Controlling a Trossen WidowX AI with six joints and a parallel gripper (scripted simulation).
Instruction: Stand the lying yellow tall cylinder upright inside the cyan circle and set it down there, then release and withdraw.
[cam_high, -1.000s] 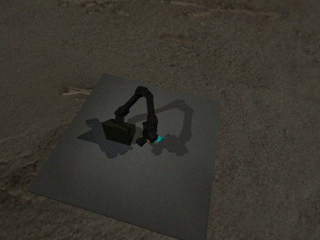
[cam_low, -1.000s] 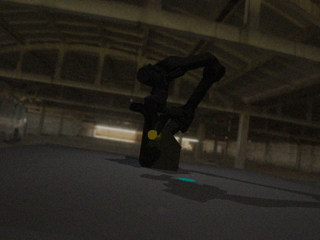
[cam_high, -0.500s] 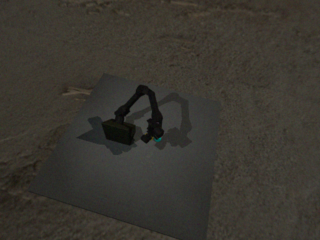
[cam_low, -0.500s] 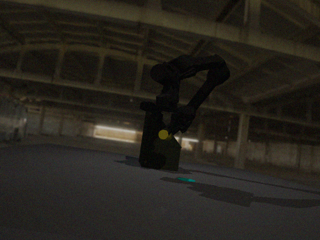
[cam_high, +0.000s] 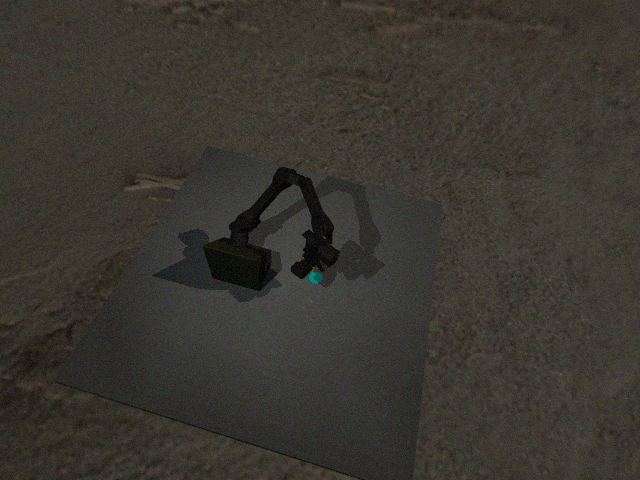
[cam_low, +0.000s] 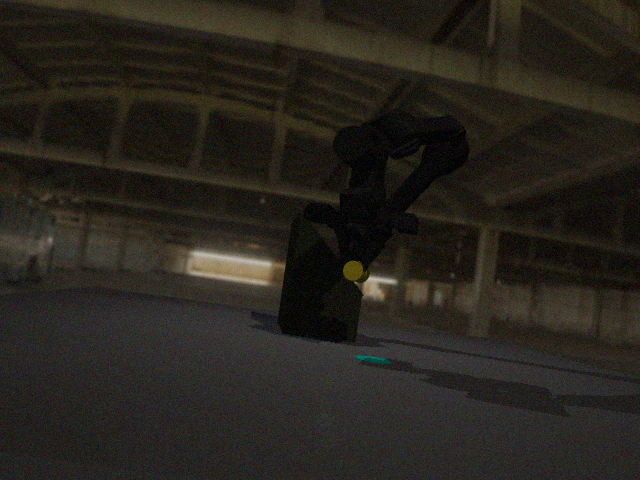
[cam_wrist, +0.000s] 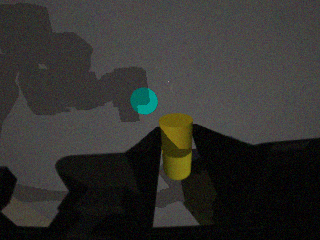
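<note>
Gripping: pincer (cam_wrist: 176, 150) pinching the yellow tall cylinder (cam_wrist: 176, 146) between dark fingers, jaws pressed against its sides.
Cylinder position: lifted off the counter (cam_high: 258, 361), hanging under the arm (cam_low: 392, 170), end face toward the exterior camera.
Cyan circle (cam_wrist: 144, 100): flat on the counter, just beyond the cylinder in the wrist view, partly in shadow.
Base (cam_high: 237, 263): dark box, near the circle.

My pincer (cam_wrist: 176, 150) grips the yellow tall cylinder (cam_wrist: 176, 146) at centre frame in the wrist view, lifted off the worktop (cam_wrist: 240, 65). The flat cyan circle (cam_wrist: 144, 100) lies just up-left of it, partly shadowed.
</note>
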